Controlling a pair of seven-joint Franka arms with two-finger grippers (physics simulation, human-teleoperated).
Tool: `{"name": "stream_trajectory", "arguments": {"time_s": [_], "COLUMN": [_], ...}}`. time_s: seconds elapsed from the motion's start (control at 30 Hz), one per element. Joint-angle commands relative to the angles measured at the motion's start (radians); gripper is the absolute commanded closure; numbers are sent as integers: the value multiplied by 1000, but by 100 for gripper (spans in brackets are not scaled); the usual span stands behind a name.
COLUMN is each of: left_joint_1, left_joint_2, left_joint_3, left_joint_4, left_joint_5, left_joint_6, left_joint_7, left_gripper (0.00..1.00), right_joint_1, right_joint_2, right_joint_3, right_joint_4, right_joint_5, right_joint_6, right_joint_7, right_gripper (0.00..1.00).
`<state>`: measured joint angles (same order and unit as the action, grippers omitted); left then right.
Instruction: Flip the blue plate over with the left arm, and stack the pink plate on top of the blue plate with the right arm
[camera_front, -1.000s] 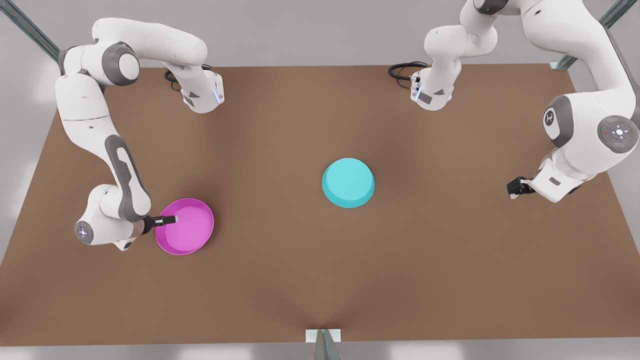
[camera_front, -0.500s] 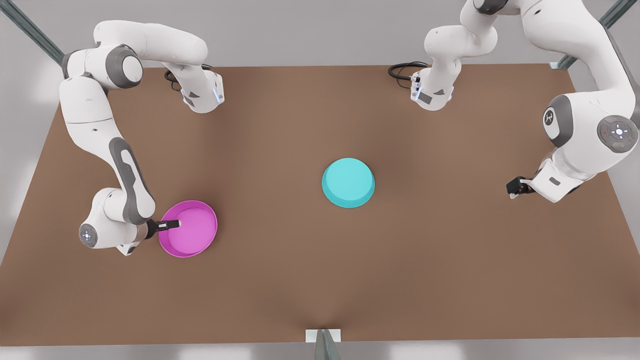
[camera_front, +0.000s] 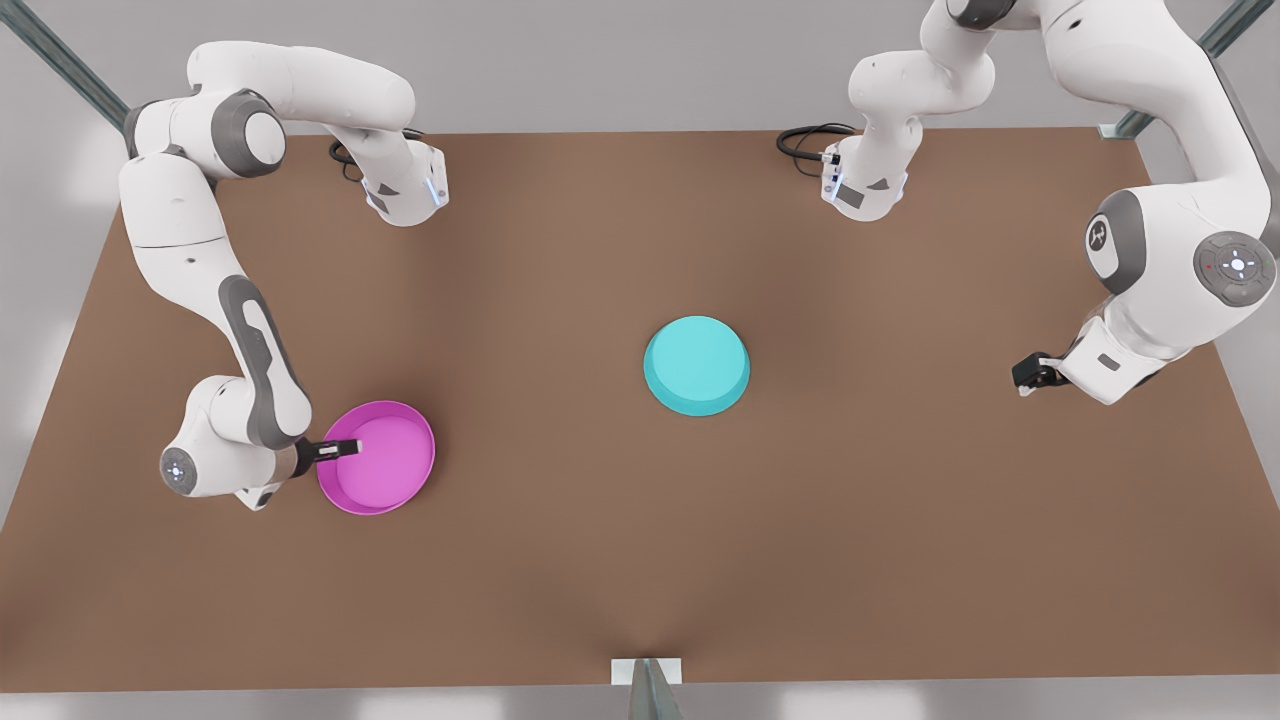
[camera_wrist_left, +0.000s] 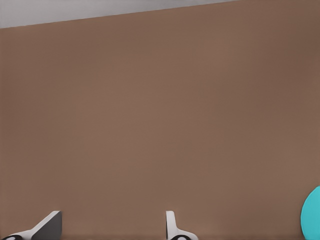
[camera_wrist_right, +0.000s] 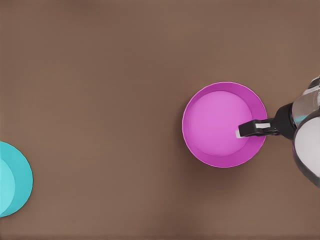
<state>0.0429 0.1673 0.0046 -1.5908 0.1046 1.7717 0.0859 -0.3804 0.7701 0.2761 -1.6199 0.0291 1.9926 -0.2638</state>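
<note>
Magenta sits nearest: the pink plate (camera_front: 385, 470) is held open side up just above the brown table (camera_front: 640, 580) toward the front view's left, well apart from everything else; the right gripper (camera_front: 340, 449) reaches in over the plate's rim on the side facing its own arm, and its narrow black fingers pinch that rim between them, though the lower finger is hidden under the edge; the right wrist view shows the same thing, with the fingertip resting on the lighter inner face and a soft shadow under the dish.

Farther in, near the middle of the table, the blue plate (camera_front: 697, 365) rests with its flat base up and its sloping rim down, so the flip looks already done; what remains is the stacking.

That move turns on one line: the blue plate lies from the pink plate toward the front view's right and a little farther back, with bare table between them; the carry must run along that line and finish centred above the turned-over base.

Farthest off, at the front view's right, the left gripper (camera_front: 1025, 378) waits high above the table with its fingers spread wide, holding nothing.
</note>
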Motion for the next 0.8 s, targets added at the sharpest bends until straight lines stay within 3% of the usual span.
{"name": "stream_trajectory", "arguments": {"time_s": [0.0,0.33,0.4,0.77], "left_joint_1": [0,-2,-2,-2], "left_joint_2": [0,0,0,0], "left_joint_3": [0,0,0,0], "left_joint_4": [0,-2,-2,-3], "left_joint_5": [0,0,0,0], "left_joint_6": [0,-2,-2,-2], "left_joint_7": [0,0,2,3], "left_gripper": [0,0,0,0], "right_joint_1": [0,0,0,0], "right_joint_2": [1,0,1,0], "right_joint_3": [0,0,0,0], "right_joint_4": [0,0,0,2], "right_joint_5": [0,0,0,6], "right_joint_6": [0,0,0,0], "right_joint_7": [0,2,0,5], "right_gripper": [33,38,51,60]}}
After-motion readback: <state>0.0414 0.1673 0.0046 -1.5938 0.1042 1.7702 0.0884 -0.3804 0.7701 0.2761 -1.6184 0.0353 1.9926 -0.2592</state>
